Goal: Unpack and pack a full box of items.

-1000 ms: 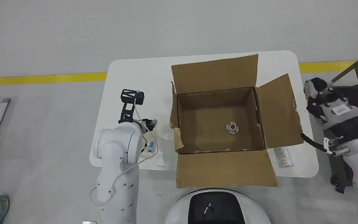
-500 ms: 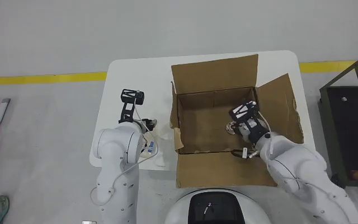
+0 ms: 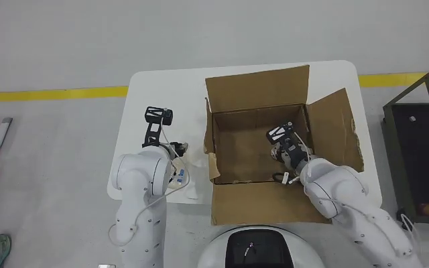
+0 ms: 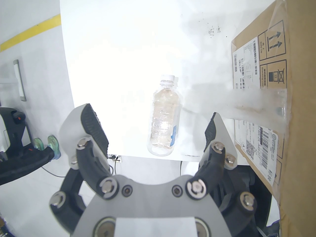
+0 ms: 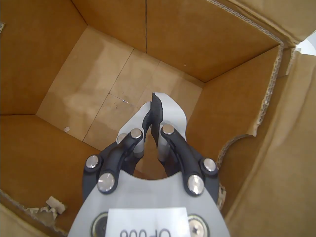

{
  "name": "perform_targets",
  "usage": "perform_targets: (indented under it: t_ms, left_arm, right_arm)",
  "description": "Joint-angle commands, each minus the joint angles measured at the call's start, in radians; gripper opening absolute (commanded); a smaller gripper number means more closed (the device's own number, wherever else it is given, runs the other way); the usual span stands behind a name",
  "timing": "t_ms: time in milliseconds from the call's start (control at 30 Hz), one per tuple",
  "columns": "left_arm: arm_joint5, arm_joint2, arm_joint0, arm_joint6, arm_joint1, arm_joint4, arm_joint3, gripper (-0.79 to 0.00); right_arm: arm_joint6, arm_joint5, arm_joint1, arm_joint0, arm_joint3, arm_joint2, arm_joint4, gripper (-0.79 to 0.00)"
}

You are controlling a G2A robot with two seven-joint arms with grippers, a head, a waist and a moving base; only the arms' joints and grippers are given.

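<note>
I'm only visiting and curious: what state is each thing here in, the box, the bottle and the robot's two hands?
Cardboard box: open, flaps folded out.
Bottle: lying on its side on the table, cap on.
Left hand: open, holding nothing.
Right hand: shut, down inside the box.

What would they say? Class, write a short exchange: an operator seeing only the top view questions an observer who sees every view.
Operator: Is the right end effector holding anything inside the box?
Observer: No. Its pads are pressed together with nothing between them.
Operator: What is that thing on the table beside the box?
Observer: A clear bottle, cap on, lying on its side.
</note>
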Motion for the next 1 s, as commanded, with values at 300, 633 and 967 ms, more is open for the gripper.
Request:
perform_targets:
  t_ms: [300,633,967]
  left_arm:
    - [0.0,0.0,0.0,0.0,0.0,0.0,0.0,0.0]
    - [0.0,0.0,0.0,0.0,0.0,0.0,0.0,0.0]
    - [0.0,0.0,0.0,0.0,0.0,0.0,0.0,0.0]
  right_arm:
    - [0.081,0.059,-0.022,0.107,0.083,-0.087,-0.09,-0.785]
    - [0.265,0.129,-0.089,0.334,0.32,-0.259,-0.11,-0.622]
    - [0.31,0.107,-0.084,0.25,0.277,-0.204,-0.158,-0.446]
